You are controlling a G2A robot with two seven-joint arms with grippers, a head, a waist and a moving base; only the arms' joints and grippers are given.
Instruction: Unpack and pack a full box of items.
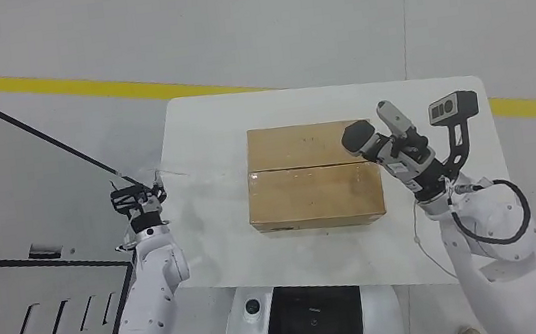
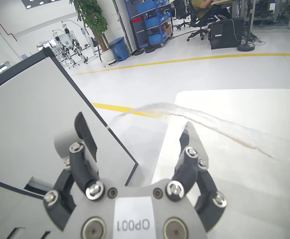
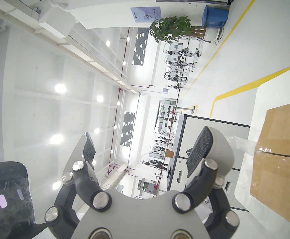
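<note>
Nearest, my right end effector [image 3: 147, 137], fingers apart, hangs at the right end of the closed box [image 1: 315, 176], which lies mid-frame on the desk [image 1: 202, 125], long axis left-right. My left end effector [image 2: 133, 122], also spread, sits farther off at frame left, clear tape [image 2: 204, 122] stuck to one finger.

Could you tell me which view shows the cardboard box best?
The top view: the whole cardboard box, flaps closed, on the table. The right wrist view catches just one taped end. The left wrist view faces mostly the room, floor and cabinet.
</note>
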